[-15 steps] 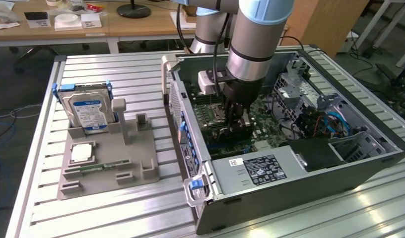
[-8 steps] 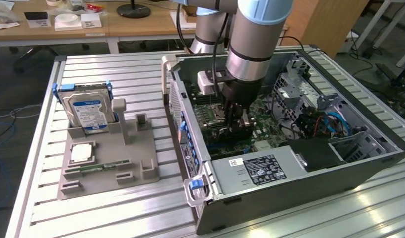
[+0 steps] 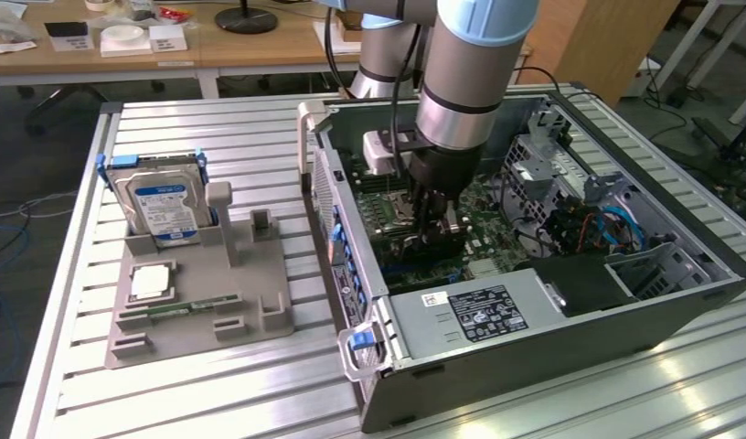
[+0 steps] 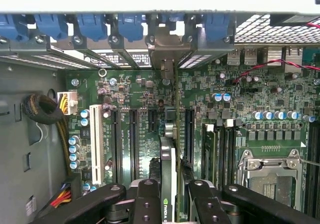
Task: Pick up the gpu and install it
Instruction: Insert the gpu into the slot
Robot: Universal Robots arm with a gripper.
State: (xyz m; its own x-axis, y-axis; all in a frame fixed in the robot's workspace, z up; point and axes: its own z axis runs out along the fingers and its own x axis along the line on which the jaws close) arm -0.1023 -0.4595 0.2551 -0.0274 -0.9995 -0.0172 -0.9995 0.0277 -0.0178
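Slatted table (image 3: 202, 384) bears case (image 3: 666, 315); pincer (image 4: 168, 194) clamps gpu (image 4: 167, 159) inside.

A robotics lab or workshop: a robot arm (image 3: 471, 82) works over a slatted aluminium bench (image 3: 227, 384) holding an opened computer case (image 3: 666, 302), with cluttered wooden desks (image 3: 165, 55) behind.

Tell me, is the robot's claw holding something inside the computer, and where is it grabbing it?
Yes. The gripper pinches the gpu by its upper edge, the card standing on edge above the motherboard.
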